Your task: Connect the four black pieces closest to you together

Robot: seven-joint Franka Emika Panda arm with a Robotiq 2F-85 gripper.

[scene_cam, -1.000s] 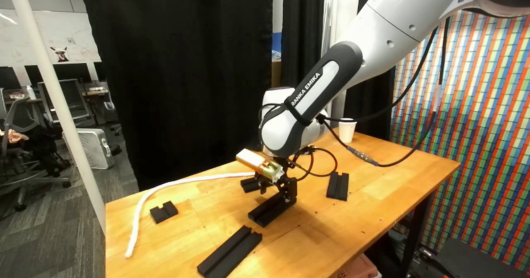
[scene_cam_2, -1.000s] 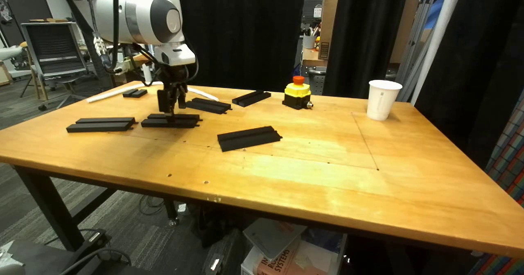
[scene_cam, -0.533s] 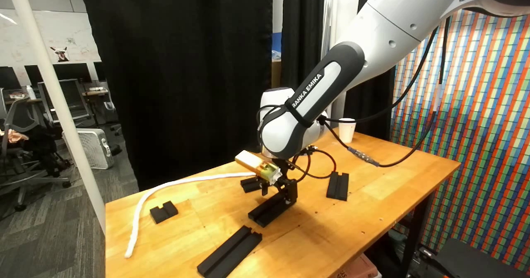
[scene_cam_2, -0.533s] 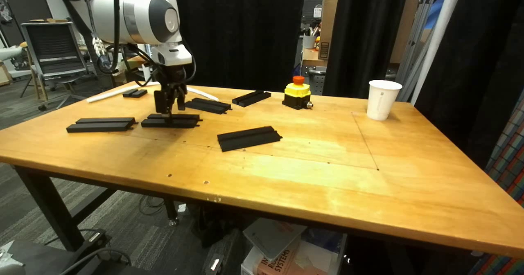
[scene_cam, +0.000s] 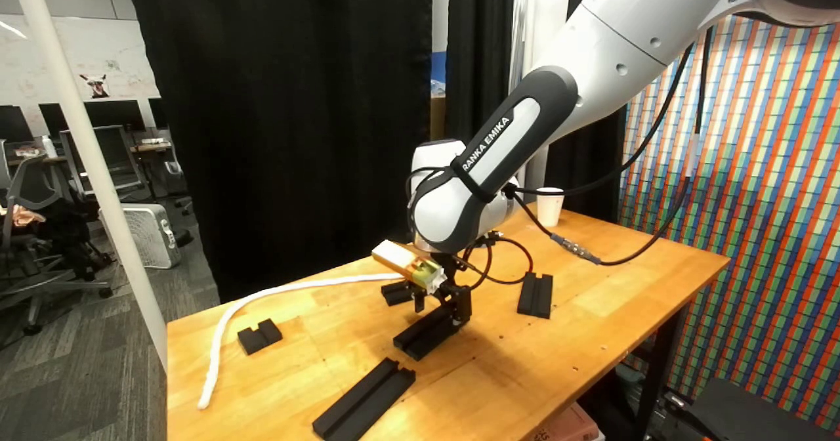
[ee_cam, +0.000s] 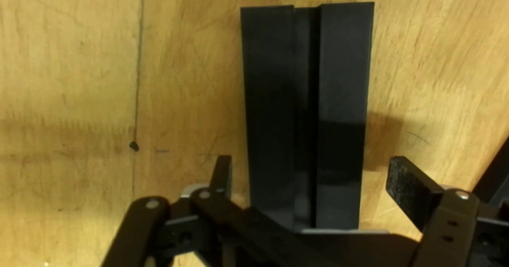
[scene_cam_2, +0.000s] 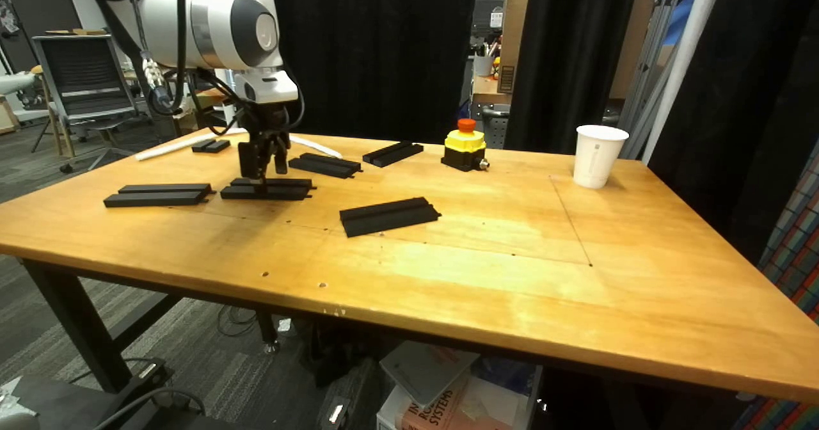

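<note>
Several flat black grooved pieces lie apart on the wooden table. Three long ones stand along the near side in an exterior view: a left piece [scene_cam_2: 158, 195], a middle piece [scene_cam_2: 267, 191] and a right piece [scene_cam_2: 389, 217]. Behind them are two more black pieces [scene_cam_2: 325, 165] and a short black piece [scene_cam_2: 210, 146]. Over the middle piece, my gripper [ee_cam: 312, 175] points down with its jaws spread across the width. In the wrist view the middle piece [ee_cam: 270, 100] runs between the fingers, with wood showing on both sides, so nothing is held. Its lower end is hidden by the gripper.
A white curved strip [scene_cam: 282, 289] lies along the back of the table, by the short piece. A yellow box with a red button [scene_cam_2: 466, 143] and a white paper cup [scene_cam_2: 596, 156] stand farther right. The table's front edge [scene_cam_2: 397, 321] runs along the near side.
My gripper has shifted slightly along the middle piece, leftward in an exterior view, with its jaws still spread. The black pieces have not moved.
</note>
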